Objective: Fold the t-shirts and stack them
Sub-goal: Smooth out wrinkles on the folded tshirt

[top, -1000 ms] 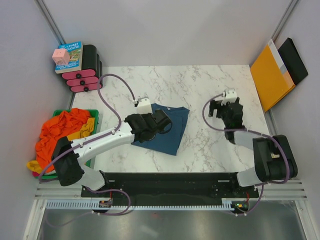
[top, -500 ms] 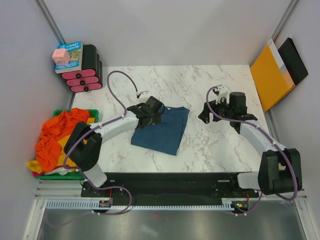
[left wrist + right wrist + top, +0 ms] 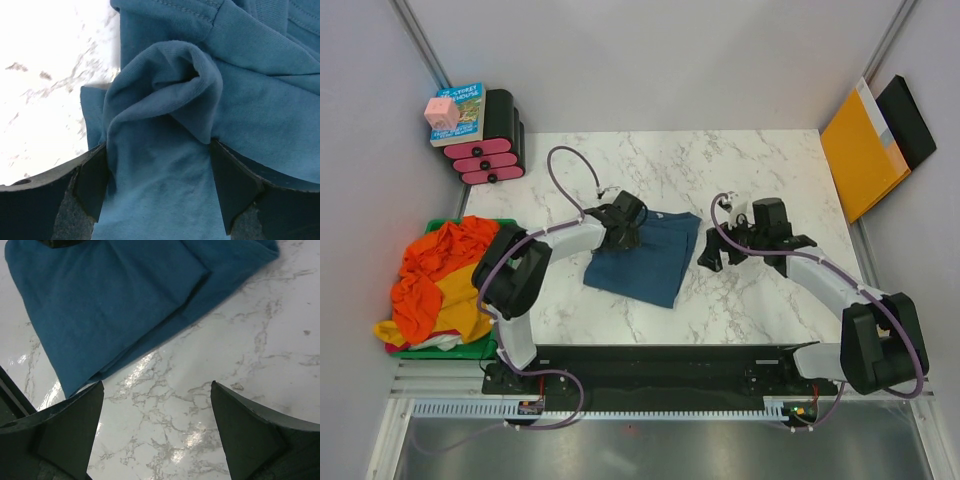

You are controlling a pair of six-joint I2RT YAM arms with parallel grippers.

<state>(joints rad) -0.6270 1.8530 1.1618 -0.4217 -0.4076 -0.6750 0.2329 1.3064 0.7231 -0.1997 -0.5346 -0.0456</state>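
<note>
A dark teal-blue t-shirt (image 3: pixel 645 265) lies folded on the marble table, left of centre. My left gripper (image 3: pixel 625 225) is down on its far left corner. In the left wrist view the jaws stand wide apart with a bunched fold of the shirt (image 3: pixel 200 65) between them, so this gripper (image 3: pixel 157 185) is open. My right gripper (image 3: pixel 710 252) is open and empty, low over bare marble just right of the shirt's right edge (image 3: pixel 110 300); its fingertips (image 3: pixel 75 425) frame only table. Orange (image 3: pixel 430 270) and mustard yellow (image 3: pixel 470 310) shirts are heaped in the bin at the left.
A green bin (image 3: pixel 506 228) hangs at the table's left edge. A black and pink stack (image 3: pixel 490 150) with a book (image 3: pixel 465 105) and a pink cube (image 3: pixel 442 112) stands at the back left. An orange envelope (image 3: pixel 860 150) and a black folder (image 3: pixel 910 120) lean at the right.
My left gripper came down onto the shirt's far left corner and bunched cloth there. My right arm swung left and down, from right of centre to beside the shirt.
</note>
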